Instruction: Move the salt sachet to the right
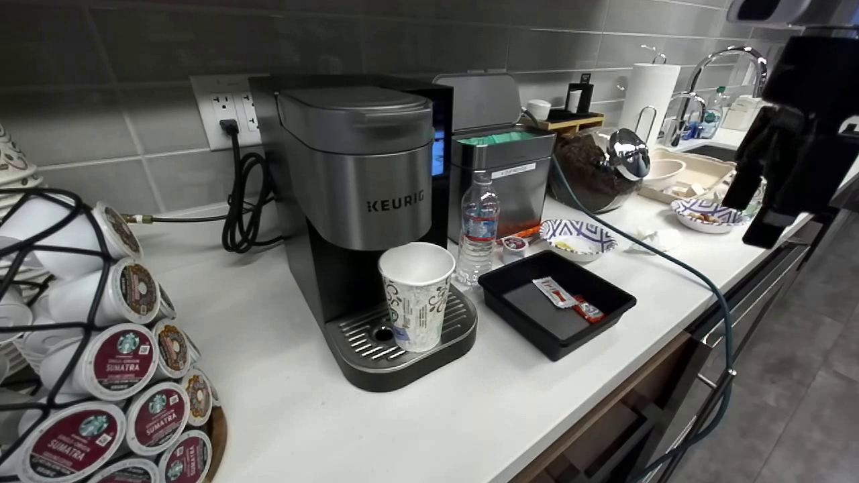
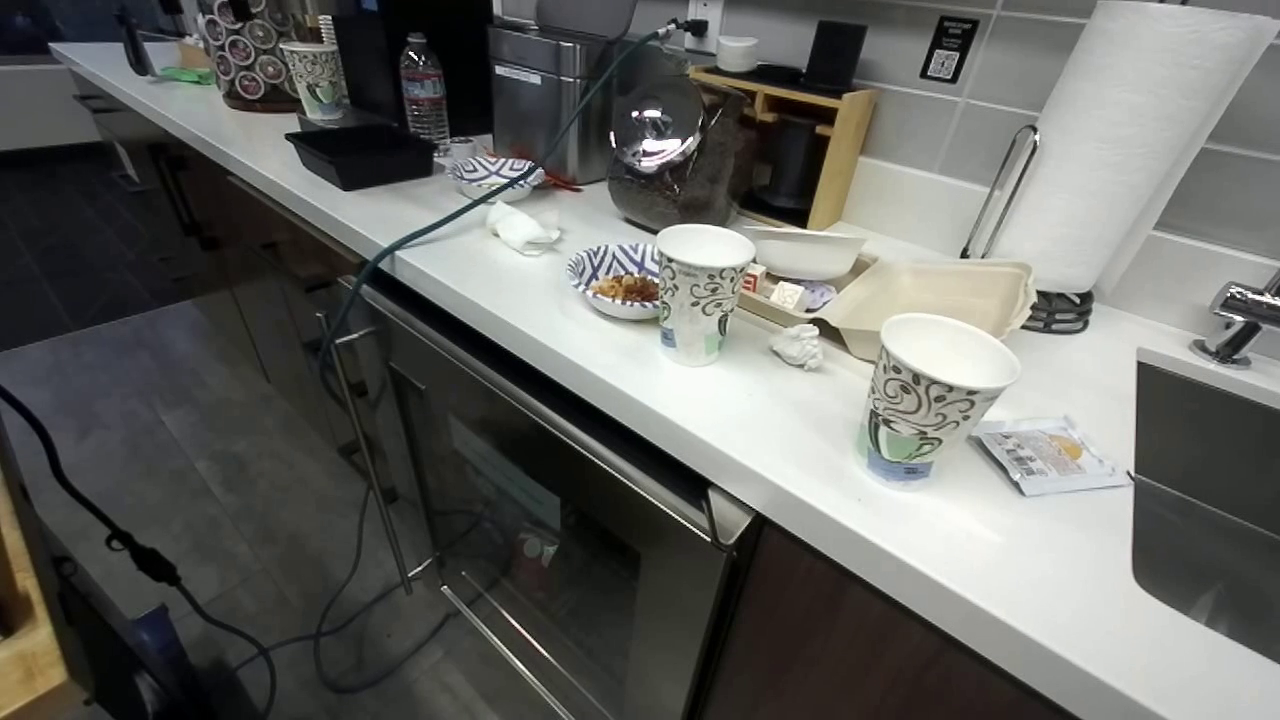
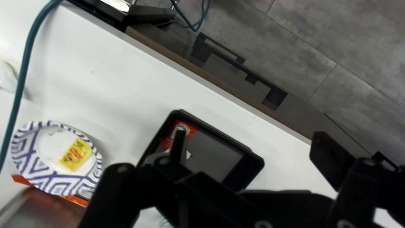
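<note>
My gripper [image 3: 249, 136] is spread wide: in the wrist view its two fingers [image 3: 329, 158] stand well apart, and through the gap I see part of the tray and the white tabletop [image 3: 126, 85]. In an exterior view I hang at the upper right, raised off the tabletop and clear of the black tray [image 1: 596, 329].

The salt sachet [image 1: 554, 292], white with red print too small for me to read, lies in that tray. A red sachet [image 1: 588, 308] lies at its end, touching or nearly so; I cannot tell which. From my wrist, one finger hides most of the white one.

The tray sits just beside the coffee maker [image 1: 369, 194], where a paper cup [image 1: 416, 295] stands upright on the base. A plastic bottle [image 1: 479, 235] stands upright near both. Near the tray too is a patterned bowl [image 3: 28, 156] with a yellow sachet [image 3: 75, 154] in it, and past the bowl a green hose [image 3: 26, 57] crosses over the tabletop.
</note>
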Tool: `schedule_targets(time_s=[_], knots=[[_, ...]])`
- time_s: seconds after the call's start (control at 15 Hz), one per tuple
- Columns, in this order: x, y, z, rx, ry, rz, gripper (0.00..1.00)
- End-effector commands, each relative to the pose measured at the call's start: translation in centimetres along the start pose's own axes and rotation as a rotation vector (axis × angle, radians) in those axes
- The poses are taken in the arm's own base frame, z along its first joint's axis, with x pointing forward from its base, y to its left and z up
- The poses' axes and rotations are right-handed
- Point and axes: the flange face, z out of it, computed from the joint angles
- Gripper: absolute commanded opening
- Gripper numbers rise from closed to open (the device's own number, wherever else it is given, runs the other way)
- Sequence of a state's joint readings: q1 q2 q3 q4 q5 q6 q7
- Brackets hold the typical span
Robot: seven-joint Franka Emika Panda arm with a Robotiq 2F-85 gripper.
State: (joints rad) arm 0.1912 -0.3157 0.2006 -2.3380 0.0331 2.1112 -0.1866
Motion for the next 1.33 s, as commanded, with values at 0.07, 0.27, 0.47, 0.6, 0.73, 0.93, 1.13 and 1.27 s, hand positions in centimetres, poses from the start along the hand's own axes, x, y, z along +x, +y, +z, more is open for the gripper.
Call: schedule_targets(time_s=[0.07,0.27,0.47,0.6,0.73,0.93,1.13,1.27], knots=[[0.4,-1.3,0.1,-0.004,-0.002,-0.016,1.00],[0.1,0.0,0.0,0.000,0.001,0.005,1.00],[3.0,-1.1,2.8,-0.037,0.149,-0.063,1.00],[4.6,-1.7,4.9,-0.073,0.198,-0.167,1.00],[5.9,-1.7,7.1,-0.105,0.209,-0.255,1.00],[7.1,-0.7,10.1,-0.156,0.162,-0.371,1.00],[8.4,0.1,11.8,-0.207,0.103,-0.438,1.00],[9.1,0.1,13.0,-0.202,0.084,-0.449,1.00]])
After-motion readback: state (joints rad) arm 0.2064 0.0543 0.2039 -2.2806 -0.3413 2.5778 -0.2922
